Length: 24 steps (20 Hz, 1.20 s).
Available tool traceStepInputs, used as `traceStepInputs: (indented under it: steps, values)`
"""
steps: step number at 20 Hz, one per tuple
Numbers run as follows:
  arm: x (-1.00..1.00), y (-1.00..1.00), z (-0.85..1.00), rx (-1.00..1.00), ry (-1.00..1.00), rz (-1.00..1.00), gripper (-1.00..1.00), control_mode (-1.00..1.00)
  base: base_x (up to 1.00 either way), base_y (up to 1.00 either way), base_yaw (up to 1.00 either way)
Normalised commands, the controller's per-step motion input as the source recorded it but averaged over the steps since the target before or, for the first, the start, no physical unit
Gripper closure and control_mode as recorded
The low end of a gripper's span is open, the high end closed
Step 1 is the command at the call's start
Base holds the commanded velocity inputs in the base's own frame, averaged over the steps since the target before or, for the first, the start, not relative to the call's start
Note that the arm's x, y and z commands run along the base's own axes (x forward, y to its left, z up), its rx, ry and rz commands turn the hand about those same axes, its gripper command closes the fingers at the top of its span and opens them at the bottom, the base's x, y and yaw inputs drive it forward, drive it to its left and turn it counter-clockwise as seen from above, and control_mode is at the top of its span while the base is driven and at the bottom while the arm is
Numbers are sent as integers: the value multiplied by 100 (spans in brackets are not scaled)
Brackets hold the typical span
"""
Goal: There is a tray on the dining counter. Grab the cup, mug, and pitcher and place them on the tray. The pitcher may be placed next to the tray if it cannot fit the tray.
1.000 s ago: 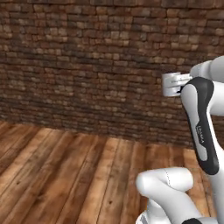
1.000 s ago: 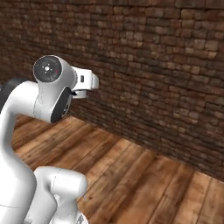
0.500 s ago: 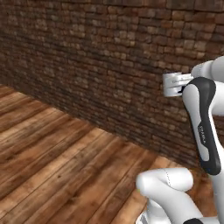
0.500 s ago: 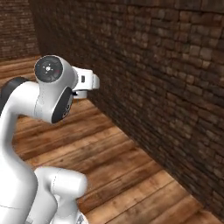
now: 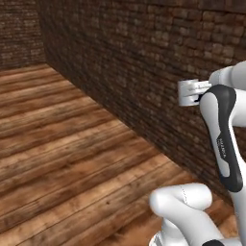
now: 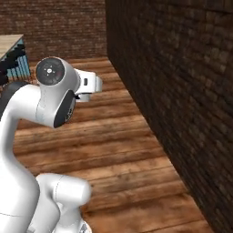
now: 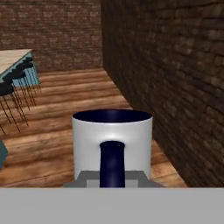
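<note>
The mug (image 7: 112, 144), light grey with a dark navy handle and dark inside, stands upright in the hand view with its handle facing the camera. My gripper (image 7: 112, 176) is shut on it at the handle side, and its fingers are mostly hidden behind the handle. In the left base view the gripper (image 5: 186, 92) is held high in front of the brick wall; in the right base view the gripper (image 6: 91, 84) juts out from the raised arm. The tray, the cup and the pitcher are out of view.
A dark brick wall (image 5: 144, 62) runs close along the right side, above a wooden plank floor (image 5: 72, 158). Far off at the left stands a beige-topped counter (image 7: 12, 59) with dark stools (image 7: 11, 89); I cannot tell whether it is the dining counter.
The whole picture has swung: the base has turned, so the wall now runs along the right and a far counter has come into sight. The arm keeps its pose with the mug.
</note>
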Motion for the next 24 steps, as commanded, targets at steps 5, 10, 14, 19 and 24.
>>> traceStepInputs:
  steps: [5, 10, 14, 19, 24]
  values:
    - [0, 0, 0, 0, 0, 0, 100, 100, 100, 13, 40]
    - [0, 0, 0, 0, 0, 0, 100, 100, 100, 18, 28]
    - [0, 0, 0, 0, 0, 0, 100, 100, 100, 20, 27]
    - [0, 0, 0, 0, 0, 0, 100, 100, 100, 3, 31]
    - [0, 0, 0, 0, 0, 0, 100, 100, 100, 0, 21]
